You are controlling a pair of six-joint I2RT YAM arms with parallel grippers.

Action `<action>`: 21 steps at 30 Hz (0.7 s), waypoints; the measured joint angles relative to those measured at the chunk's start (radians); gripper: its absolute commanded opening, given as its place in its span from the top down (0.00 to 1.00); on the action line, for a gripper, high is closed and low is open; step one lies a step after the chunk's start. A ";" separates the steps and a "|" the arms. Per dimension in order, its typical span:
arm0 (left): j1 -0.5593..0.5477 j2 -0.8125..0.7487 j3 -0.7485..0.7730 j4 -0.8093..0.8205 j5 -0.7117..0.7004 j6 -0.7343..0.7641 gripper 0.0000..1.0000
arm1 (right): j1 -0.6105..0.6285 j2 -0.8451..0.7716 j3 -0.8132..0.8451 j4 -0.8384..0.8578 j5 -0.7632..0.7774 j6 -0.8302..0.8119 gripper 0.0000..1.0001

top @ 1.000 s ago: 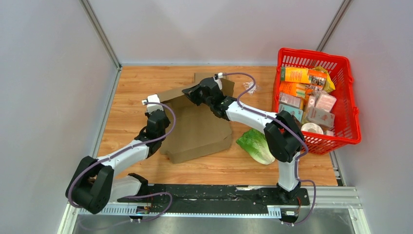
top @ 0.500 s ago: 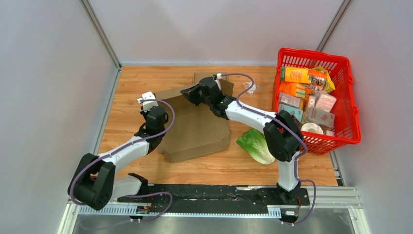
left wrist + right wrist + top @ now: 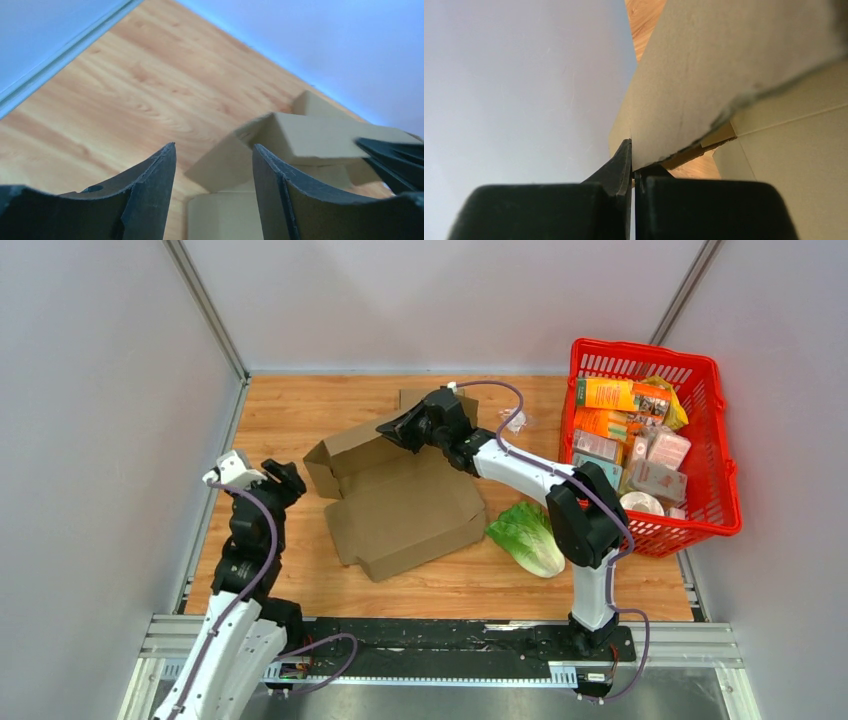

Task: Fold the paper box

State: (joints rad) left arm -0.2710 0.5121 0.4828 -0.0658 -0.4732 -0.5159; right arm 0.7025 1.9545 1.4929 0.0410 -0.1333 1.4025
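Note:
The brown paper box point(image 3: 400, 505) lies partly opened out on the wooden table, its back-left flap raised. My right gripper point(image 3: 392, 430) is shut on the top edge of that raised flap; in the right wrist view the cardboard point(image 3: 724, 65) is pinched between the closed jaws of the gripper point(image 3: 631, 150). My left gripper point(image 3: 284, 478) hangs open to the left of the box, apart from it. In the left wrist view its gripper point(image 3: 214, 150) holds nothing, and the box point(image 3: 310, 135) shows beyond the dark fingers point(image 3: 150, 190).
A red basket point(image 3: 722, 455) full of packaged groceries stands at the right. A green lettuce point(image 3: 525, 537) lies just right of the box's near corner. A small clear plastic scrap point(image 3: 515, 420) sits to the right of the box's back end. Grey walls close in on three sides.
My left gripper has let go of the box's left side, opened, and pulled back left toward the wall. The box has settled flatter and shifted slightly. The right gripper keeps its grip.

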 measured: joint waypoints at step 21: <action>0.343 0.578 0.165 0.027 0.537 -0.081 0.50 | -0.021 0.020 0.058 -0.065 -0.048 -0.050 0.99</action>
State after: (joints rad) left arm 0.0719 1.0901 0.6476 -0.0387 0.0643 -0.5968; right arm 0.6811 1.9743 1.5505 -0.0238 -0.1818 1.3521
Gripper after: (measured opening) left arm 0.524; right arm 0.010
